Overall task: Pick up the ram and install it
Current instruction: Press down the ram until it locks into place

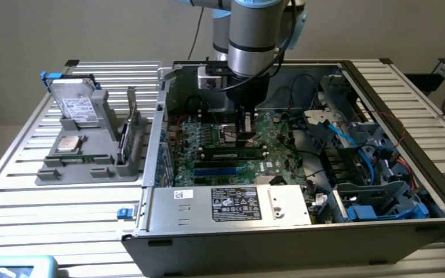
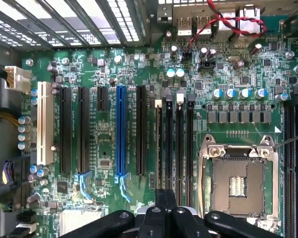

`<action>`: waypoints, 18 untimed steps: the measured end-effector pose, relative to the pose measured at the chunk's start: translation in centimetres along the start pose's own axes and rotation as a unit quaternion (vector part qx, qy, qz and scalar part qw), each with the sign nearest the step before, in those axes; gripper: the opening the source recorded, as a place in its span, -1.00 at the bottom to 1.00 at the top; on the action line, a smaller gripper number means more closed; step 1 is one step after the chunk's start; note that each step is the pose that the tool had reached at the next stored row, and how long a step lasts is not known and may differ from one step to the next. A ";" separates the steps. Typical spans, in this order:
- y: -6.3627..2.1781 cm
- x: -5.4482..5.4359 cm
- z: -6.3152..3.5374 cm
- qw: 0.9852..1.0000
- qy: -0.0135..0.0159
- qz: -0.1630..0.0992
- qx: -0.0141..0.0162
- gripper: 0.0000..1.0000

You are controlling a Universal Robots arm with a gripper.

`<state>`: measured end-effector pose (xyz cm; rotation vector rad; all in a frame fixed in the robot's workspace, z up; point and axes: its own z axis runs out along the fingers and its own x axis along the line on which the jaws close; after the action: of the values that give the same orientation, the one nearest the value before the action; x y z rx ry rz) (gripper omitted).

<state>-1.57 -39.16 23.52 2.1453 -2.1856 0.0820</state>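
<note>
— One question first: in the exterior view, where does the ram (image 1: pixel 234 155) sit from the claw (image 1: pixel 245 138)?
— Just below it in the picture, on the near side. It stands in a slot of the motherboard (image 1: pixel 207 139), and its long axis runs from the exterior view's left to right, crosswise under the arm.
— And the claw?
— Closed, low over the board. I judge it empty.
— And the wrist view?
— The claw (image 2: pixel 166 206) is shut there too, over the ends of the long dark memory slots (image 2: pixel 174 144). Edge-on, I cannot tell which slot holds the ram.
</note>
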 end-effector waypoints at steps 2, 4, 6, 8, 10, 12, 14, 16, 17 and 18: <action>0.00 0.0 -0.03 1.000 0.000 0.000 0.000 -0.79; 0.00 0.0 -0.05 1.000 0.000 0.000 0.000 -0.79; 0.00 0.0 -0.05 1.000 0.000 0.000 0.000 -0.79; 0.00 0.0 -0.05 1.000 0.000 0.000 0.000 -0.79; 0.00 0.0 -0.05 1.000 0.000 -0.001 0.000 -0.79; 0.00 0.0 -0.05 1.000 0.000 -0.002 0.000 -0.79; 0.00 0.0 -0.05 1.000 0.000 -0.003 0.000 -0.79; 0.00 0.0 -0.05 1.000 0.000 -0.003 0.000 -0.79; 0.00 0.0 -0.05 1.000 0.000 -0.003 0.000 -0.79; 0.00 0.0 -0.05 1.000 -0.001 -0.002 0.000 -0.79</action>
<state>-1.58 -39.17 23.57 2.1502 -2.1819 0.0809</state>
